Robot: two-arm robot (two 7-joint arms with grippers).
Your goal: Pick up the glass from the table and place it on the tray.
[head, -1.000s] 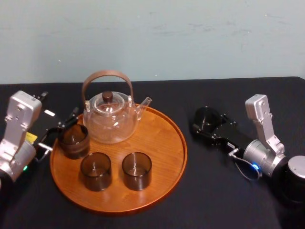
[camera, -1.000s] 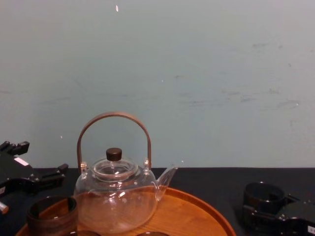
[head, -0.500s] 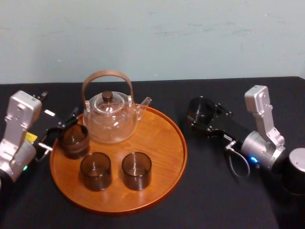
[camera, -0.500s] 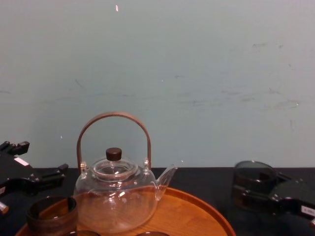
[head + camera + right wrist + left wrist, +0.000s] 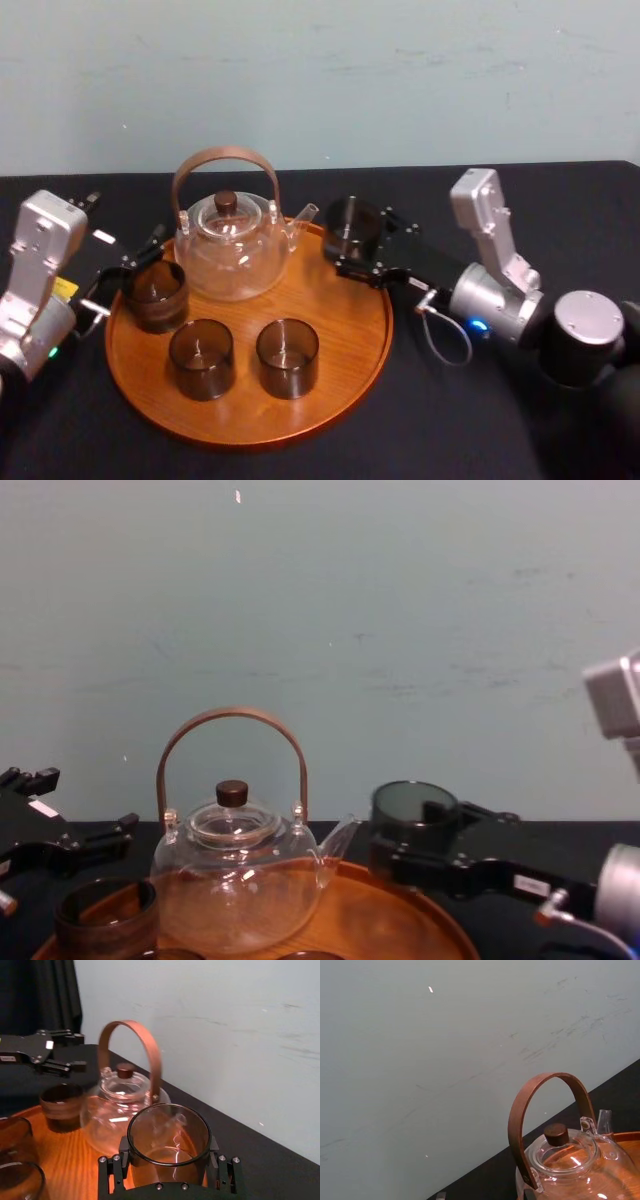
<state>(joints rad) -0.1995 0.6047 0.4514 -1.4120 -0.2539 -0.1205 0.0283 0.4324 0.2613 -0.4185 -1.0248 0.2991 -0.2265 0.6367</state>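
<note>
At the far left, the left gripper [image 5: 128, 262] sits parked beside the tray, jaws apart. On the black-clothed table [image 5: 440, 430] lies the large round orange-brown wooden tray [image 5: 386, 312], bearing a clear glass teapot with a curved brown handle [image 5: 232, 250] and three dark smoky tumblers [image 5: 201, 358]. To the right, the right gripper [image 5: 362, 246] holds the fourth glass, a short smoky cylinder [image 5: 348, 222], clamped upright between its two black jaws, which are closed to the glass's width and press on opposite sides of the wall. The glass hangs clear of the table, over the tray's far right rim and just beside the teapot's spout. We judge the carry to be nearly complete. The next move calls for lowering the glass onto the bare wood to the right of the teapot, keeping off the spout, then spreading the jaws.
</note>
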